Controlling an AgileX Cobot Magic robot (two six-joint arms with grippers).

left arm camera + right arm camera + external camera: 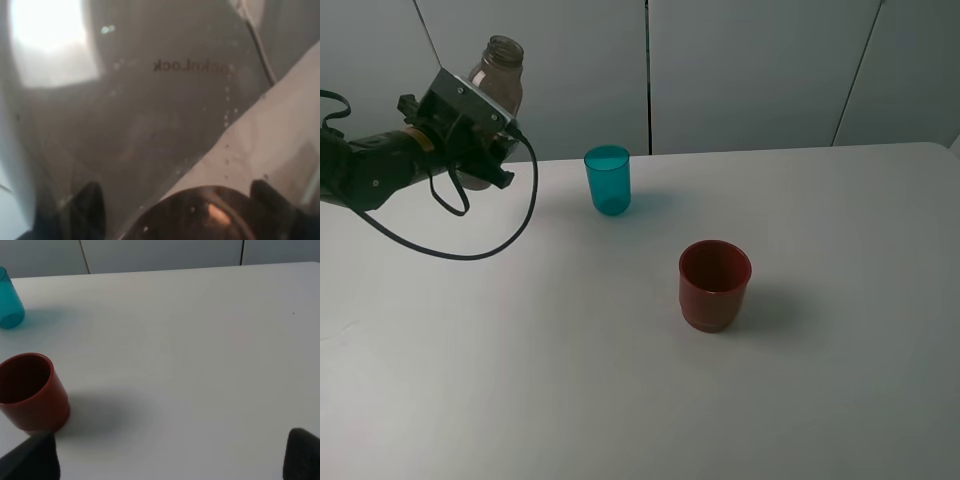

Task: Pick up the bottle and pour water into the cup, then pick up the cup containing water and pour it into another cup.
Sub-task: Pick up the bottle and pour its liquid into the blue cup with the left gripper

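Left gripper [485, 150] is closed on the bottle [498, 75], gripping it low on the body. The bottle hangs off the tabletop [840, 380] over the far-left corner, roughly upright, neck open with no cap. Water level cannot be told through the tinted plastic.

Teal cup [608, 182] stands upright near the far edge, left of the middle and well apart from the bottle. Red cup [714, 285] stands upright around the middle of the tabletop. Right gripper [170, 455] is open and empty, high over the tabletop, well away from the red cup.

Risks, as a judgement:
- The teal cup is narrow, so a mouth stopped short or off to one side would likely put water on the tabletop.
- Tipping fast could send a gush over the rim.
- With the hold low on a tall smooth bottle, it may swing or slip in the jaws once tilted.
- The cable [470, 240] looping under the left wrist could brush the light teal cup on approach and push it over.
- Coming in low could knock the cup with the bottle base.
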